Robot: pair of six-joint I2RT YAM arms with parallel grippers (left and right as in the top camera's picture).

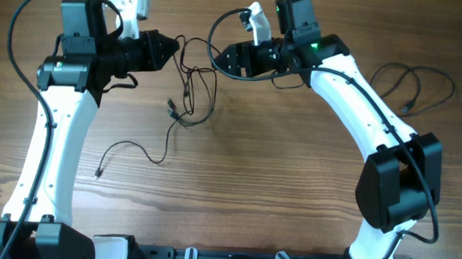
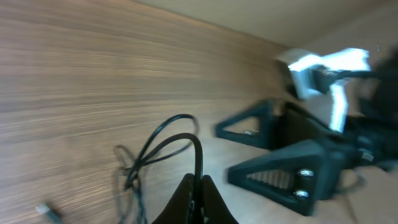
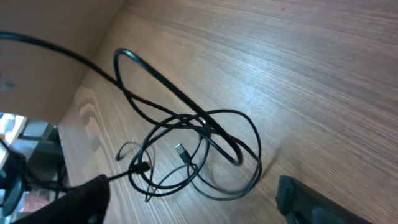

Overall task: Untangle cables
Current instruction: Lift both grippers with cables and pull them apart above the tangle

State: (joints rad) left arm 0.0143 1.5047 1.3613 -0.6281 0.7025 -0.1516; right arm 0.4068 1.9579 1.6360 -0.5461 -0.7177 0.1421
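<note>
Black thin cables [image 3: 202, 118] in loose tangled loops, left fingers [image 2: 180, 202] pinched on one strand, right fingers [image 2: 280, 174] spread apart.

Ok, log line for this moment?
left hand: shut on cables | right hand: open, empty | cables: tangled

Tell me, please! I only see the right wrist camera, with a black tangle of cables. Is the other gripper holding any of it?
Observer: Yes. The left gripper is shut on a cable leading into the tangle.
Operator: Does any bit stick out where I can't see?
Observer: One long strand trails from the tangle toward the left arm, and its plug end lies free.
</note>
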